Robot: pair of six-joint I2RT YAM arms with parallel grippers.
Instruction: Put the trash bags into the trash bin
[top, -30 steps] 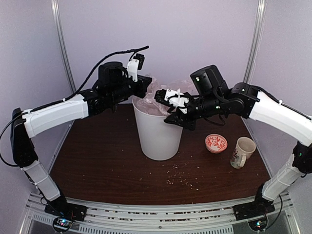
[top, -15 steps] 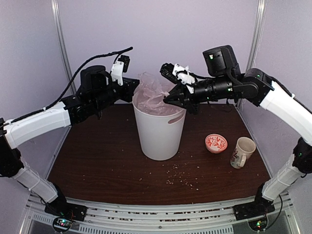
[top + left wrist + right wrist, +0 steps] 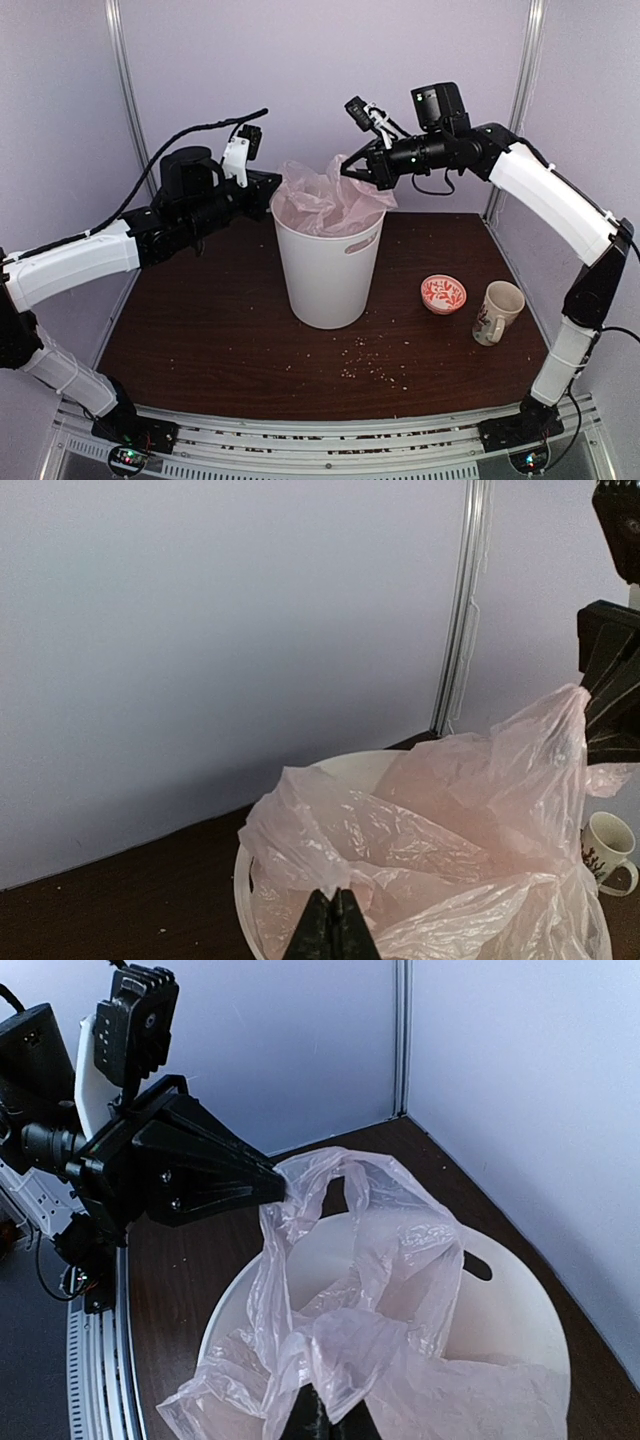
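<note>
Two arms close in on the trash bin (image 3: 325, 270) from either side. At the far left, the white-shelled left arm (image 3: 90, 255) slopes up to the bin's left rim. The left fingers (image 3: 268, 190) are pressed fully together there, pinching a handle loop of the trash bag (image 3: 322, 198) (the right wrist view shows the thin film gathered at their tip).

The bin is tall, round, smooth white plastic, narrowing toward its base, with an oval cut-out below the rim. The bag is translucent pale pink, crinkled and glossy. It is bunched in the bin's mouth and billows well above the rim, stretched between the two grips.

Over the middle of the bin's mouth, the right fingers (image 3: 352, 168) are likewise closed tight, on a raised peak of the film. Farther right stand a small red-and-white patterned bowl (image 3: 443, 293) and a cream mug (image 3: 497, 310) with a printed design, just beside each other and well apart from the bin.

Bare dark wood-grain surface (image 3: 200, 330) lies left of the bin. Pale crumbs (image 3: 365, 365) are scattered in front of it, short of the near edge. The back wall runs close behind the bin.
</note>
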